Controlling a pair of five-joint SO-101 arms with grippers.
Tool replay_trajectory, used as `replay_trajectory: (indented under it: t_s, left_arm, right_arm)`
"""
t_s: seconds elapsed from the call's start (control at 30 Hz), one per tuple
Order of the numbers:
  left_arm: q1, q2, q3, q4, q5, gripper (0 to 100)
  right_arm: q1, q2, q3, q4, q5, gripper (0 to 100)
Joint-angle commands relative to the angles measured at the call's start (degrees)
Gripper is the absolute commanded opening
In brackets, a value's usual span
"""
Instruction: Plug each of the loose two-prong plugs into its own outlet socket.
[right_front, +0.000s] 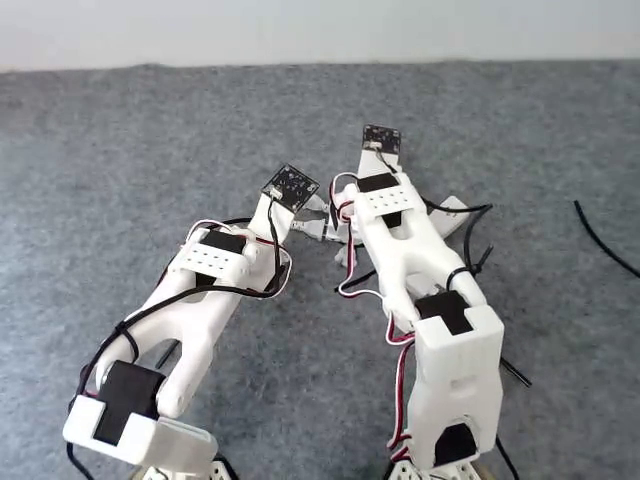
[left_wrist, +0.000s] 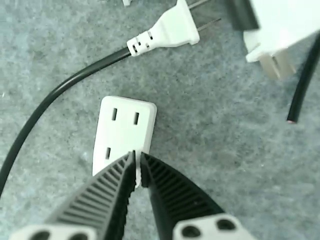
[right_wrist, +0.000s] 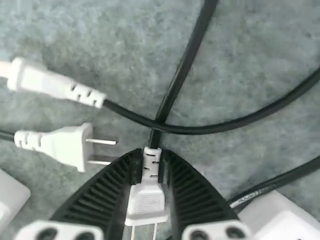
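My left gripper (left_wrist: 136, 160) is shut, empty, just over the near edge of a white outlet block (left_wrist: 122, 127) that lies flat on the grey carpet with its slots facing up. Beyond it lies a loose white two-prong plug (left_wrist: 170, 30) on a black cord. My right gripper (right_wrist: 147, 156) is shut on another white two-prong plug (right_wrist: 146, 197), gripping its body, prongs pointing back toward the camera, black cord running away from it. A loose plug (right_wrist: 60, 145) and a third plug (right_wrist: 45, 80) lie beside it. In the high view both arms meet at the table's middle (right_front: 330, 225), hiding the plugs.
A second white block with prongs (left_wrist: 275, 40) sits near the left gripper, beside a cut black cable end (left_wrist: 292, 117). Black cords cross over the carpet (right_wrist: 200, 127). Another white block (right_wrist: 280, 220) lies close to the right gripper. A stray black cable (right_front: 600, 235) lies far right.
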Motion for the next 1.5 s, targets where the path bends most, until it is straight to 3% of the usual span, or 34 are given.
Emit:
replay_trajectory:
  t_s: [0.0,0.2,0.6,0.77,0.93,1.23,1.47]
  left_arm:
    - [-0.53,0.18,-1.01,-0.97,0.26,2]
    - [-0.53,0.18,-1.01,-0.97,0.26,2]
    - [-0.53,0.18,-1.01,-0.97,0.18,2]
    - [-0.62,0.18,-1.1,-0.97,0.18,2]
    - [-0.62,0.18,-1.1,-0.97,0.18,2]
    - [-0.62,0.18,-1.1,-1.05,0.18,2]
    - [-0.62,0.18,-1.1,-1.14,0.18,2]
  right_arm:
    - [-2.15,-0.66,-3.08,1.63,1.58,0.9]
    - [-2.07,-0.92,-3.34,5.67,2.46,0.9]
    - [0.48,-19.03,6.95,18.51,26.37,0.9]
    - [4.62,-25.89,20.22,16.84,42.29,0.9]
    - [12.44,-27.21,32.18,6.29,50.11,0.9]
    - [14.2,-27.21,34.37,5.76,53.45,14.1]
    - [10.86,-29.85,30.24,13.67,52.57,15.1]
